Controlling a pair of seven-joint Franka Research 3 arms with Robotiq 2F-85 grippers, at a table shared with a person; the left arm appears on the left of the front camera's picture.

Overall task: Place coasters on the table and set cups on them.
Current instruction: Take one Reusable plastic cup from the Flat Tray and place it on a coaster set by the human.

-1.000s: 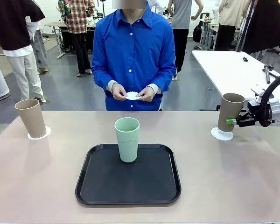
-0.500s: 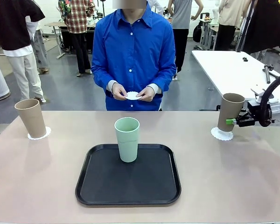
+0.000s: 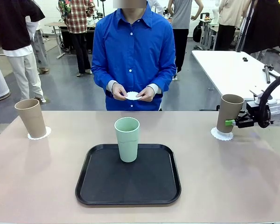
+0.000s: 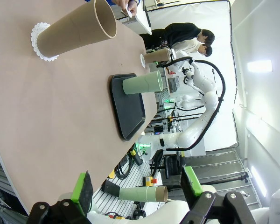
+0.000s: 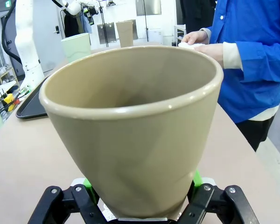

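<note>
Gripping right tan cup [image 3: 230,112] by its lower side, right gripper [image 3: 232,122] is clamped at far right of table [image 3: 224,182]. The cup base is at right doily [image 3: 222,135], contact unclear. Left gripper [image 4: 137,189] has jaws wide and empty, by the table's left end. Left tan cup [image 3: 31,117] stands upright on left doily [image 3: 41,134], far left. Mint cup [image 3: 127,139] stands upright on black tray [image 3: 102,186], centre. Person's hands [image 3: 119,91] hold third doily [image 3: 132,96] beyond the far edge.

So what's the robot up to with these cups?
The robot's right hand grips a tan cup at a paper doily on the right of the table. A second tan cup stands on the left doily. The mint cup waits on the black tray, and the person opposite holds a third doily.
</note>
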